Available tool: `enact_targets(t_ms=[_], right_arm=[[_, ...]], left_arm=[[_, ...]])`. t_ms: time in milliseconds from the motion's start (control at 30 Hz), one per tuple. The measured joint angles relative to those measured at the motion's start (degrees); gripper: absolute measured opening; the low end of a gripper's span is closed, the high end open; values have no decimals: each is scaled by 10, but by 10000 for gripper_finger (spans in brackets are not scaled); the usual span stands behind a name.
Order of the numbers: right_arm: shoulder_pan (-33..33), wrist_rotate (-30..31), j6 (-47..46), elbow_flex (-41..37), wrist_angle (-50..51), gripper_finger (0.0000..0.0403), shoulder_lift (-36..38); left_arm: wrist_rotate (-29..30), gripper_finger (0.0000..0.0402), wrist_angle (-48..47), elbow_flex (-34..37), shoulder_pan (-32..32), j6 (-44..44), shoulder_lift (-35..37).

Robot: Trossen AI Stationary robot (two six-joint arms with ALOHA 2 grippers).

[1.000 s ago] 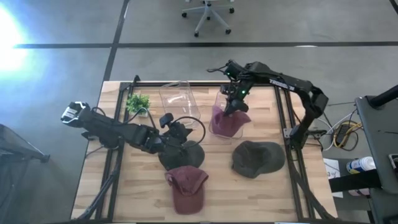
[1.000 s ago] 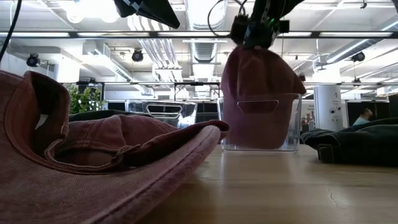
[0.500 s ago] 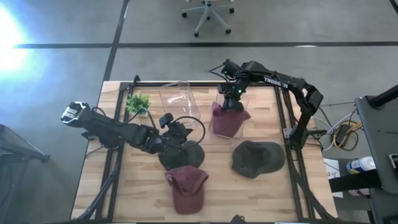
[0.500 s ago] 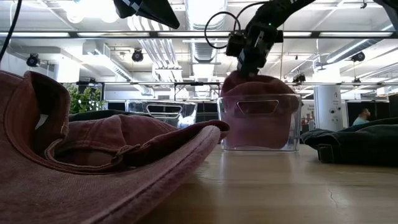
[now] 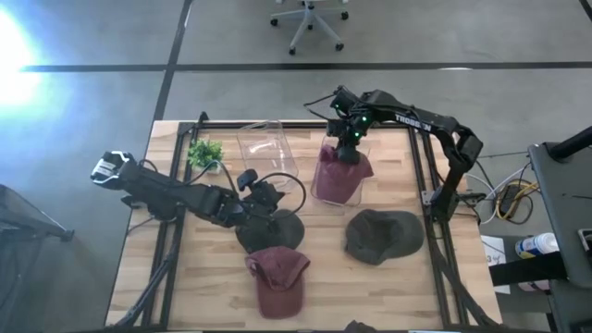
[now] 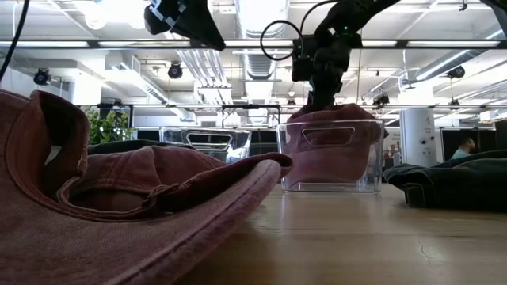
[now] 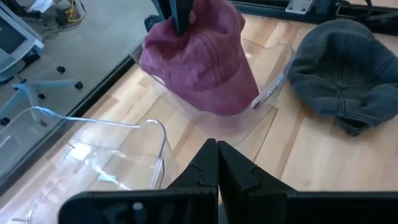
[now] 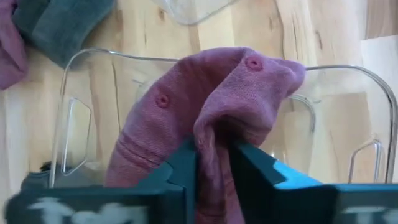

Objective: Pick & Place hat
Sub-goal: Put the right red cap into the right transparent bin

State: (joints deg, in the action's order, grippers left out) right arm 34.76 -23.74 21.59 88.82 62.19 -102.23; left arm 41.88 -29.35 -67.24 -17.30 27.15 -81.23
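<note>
1 soft maroon cloth hat [image 5: 344,167], crumpled inside a clear rigid plastic bin [image 5: 335,191] near the bench's far edge; right gripper [image 5: 351,150] pinches its fold. Left gripper [image 5: 275,215] mid-bench, fingers together.

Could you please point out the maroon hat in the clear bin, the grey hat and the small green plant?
maroon hat [image 5: 343,169], high view, on its crown.
grey hat [image 5: 381,235], high view, mid-crown.
green plant [image 5: 204,152], high view, on its leaves.

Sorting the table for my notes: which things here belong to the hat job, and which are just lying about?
In the job: maroon hat, clear bin under it, right gripper pinching the hat.

Lying about: grey hat, red hat, empty bin, plant, left gripper, shut.
</note>
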Motion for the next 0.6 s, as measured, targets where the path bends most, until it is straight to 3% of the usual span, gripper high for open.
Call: enact_targets(t_ms=[233,467,533,600], right_arm=[[-6,-1,-15,0,0,163,16],[-12,-5,-54,0,0,199,61],[-12,-3,-78,0,-2,203,81],[-12,37,-106,0,4,205,104]], left_arm=[[-2,0,28,-11,6,-20,0],[-6,0,90,-19,30,-73,0],[-27,0,121,-23,45,-99,0],[-78,0,152,-23,67,-120,0]])
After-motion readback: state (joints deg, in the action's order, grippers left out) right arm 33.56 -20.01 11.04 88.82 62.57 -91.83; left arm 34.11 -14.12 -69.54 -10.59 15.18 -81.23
